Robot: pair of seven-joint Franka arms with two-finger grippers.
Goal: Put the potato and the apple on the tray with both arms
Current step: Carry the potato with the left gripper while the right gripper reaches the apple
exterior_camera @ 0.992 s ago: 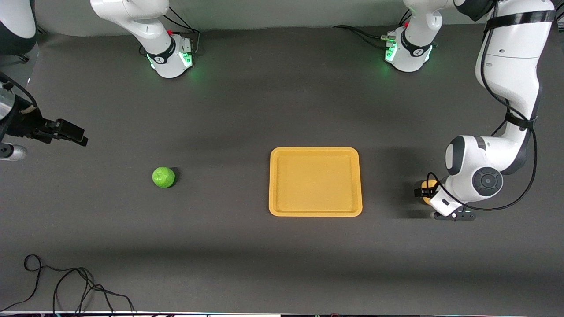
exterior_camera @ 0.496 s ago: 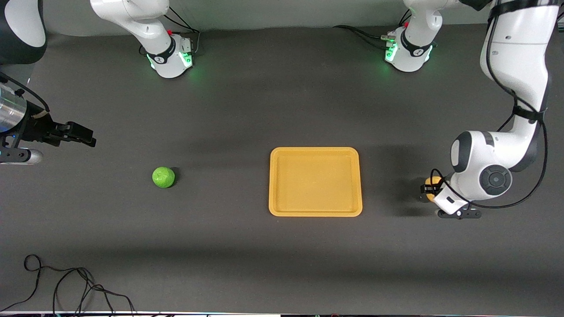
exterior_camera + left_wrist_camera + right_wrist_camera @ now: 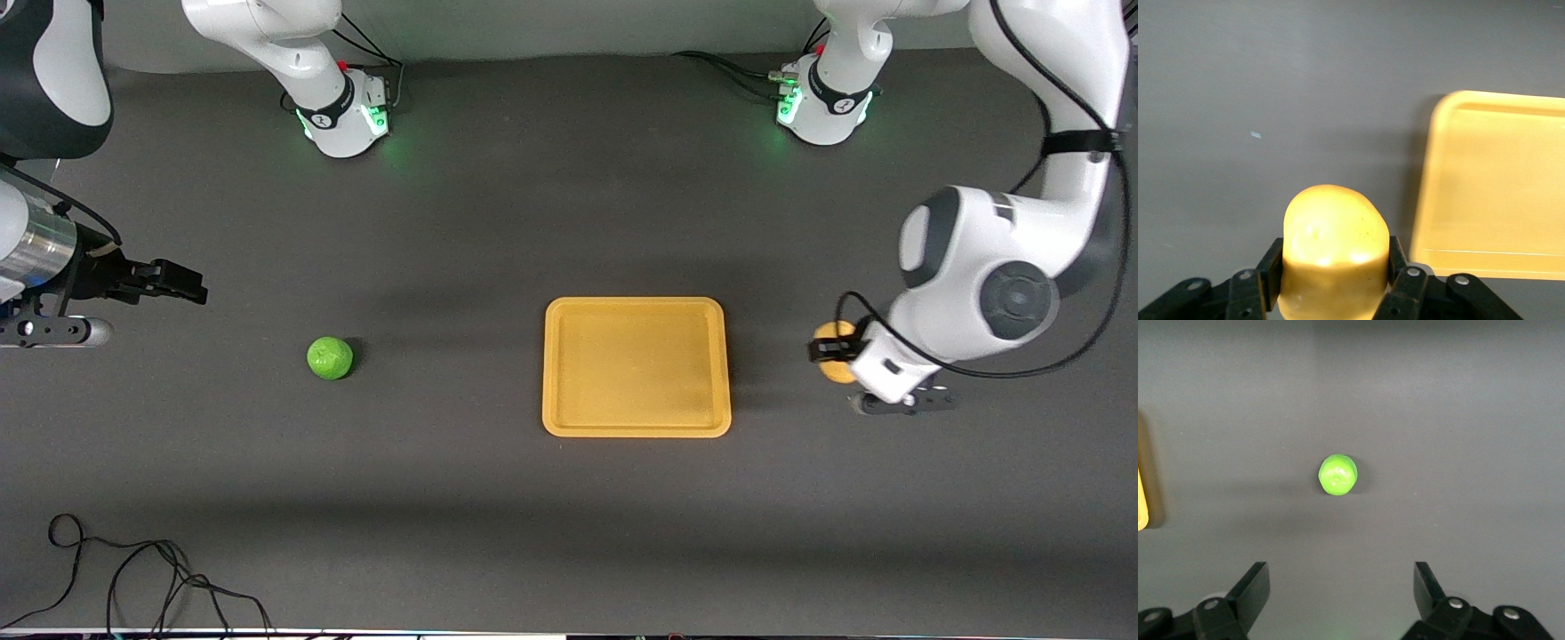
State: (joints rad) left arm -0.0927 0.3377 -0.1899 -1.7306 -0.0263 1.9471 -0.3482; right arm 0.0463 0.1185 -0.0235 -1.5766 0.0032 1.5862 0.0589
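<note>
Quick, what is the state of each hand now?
Left hand: closed on the potato, in the air beside the tray.
Right hand: open, empty.

Front view: high across the table, facing both arm bases, taking in everything. Left wrist view: close above the potato (image 3: 1333, 250), tray (image 3: 1431, 167) alongside. Right wrist view: higher, over the apple (image 3: 1337, 475). All shared with front.
</note>
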